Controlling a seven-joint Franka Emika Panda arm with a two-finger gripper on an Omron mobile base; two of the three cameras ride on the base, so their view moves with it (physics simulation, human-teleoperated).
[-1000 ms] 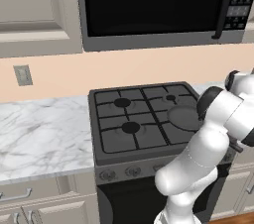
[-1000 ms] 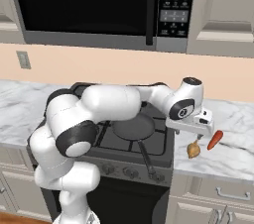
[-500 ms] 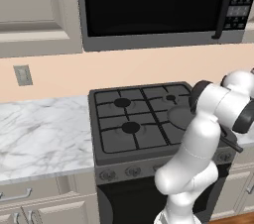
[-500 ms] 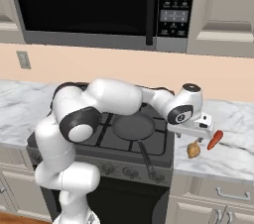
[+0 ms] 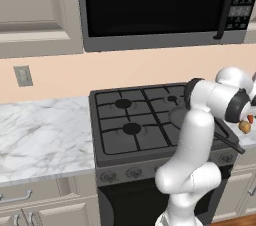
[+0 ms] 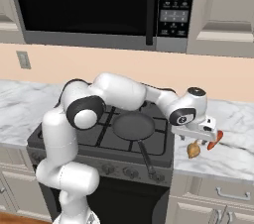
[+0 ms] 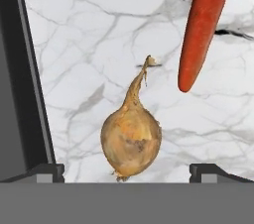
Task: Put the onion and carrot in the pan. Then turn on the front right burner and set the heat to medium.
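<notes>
Our gripper hangs with its jaws spread wide and empty, one fingertip on either side of the onion, which lies on the marble counter directly below us. We judge the bulb light and firm, but its papery skin and round shape could let it roll or squirt out of a pinch. We would close across its widest part, not on the thin stem, which looks too frail to carry it. The carrot lies just beside the onion, apart from it. It looks stiff and light, best taken across its middle.

The counter is flat and smooth, so either piece may slide if nudged. The dark edge of the stove runs close by, and the pan sits on its front right burner with the handle pointing toward us, empty. Above hangs a microwave.
</notes>
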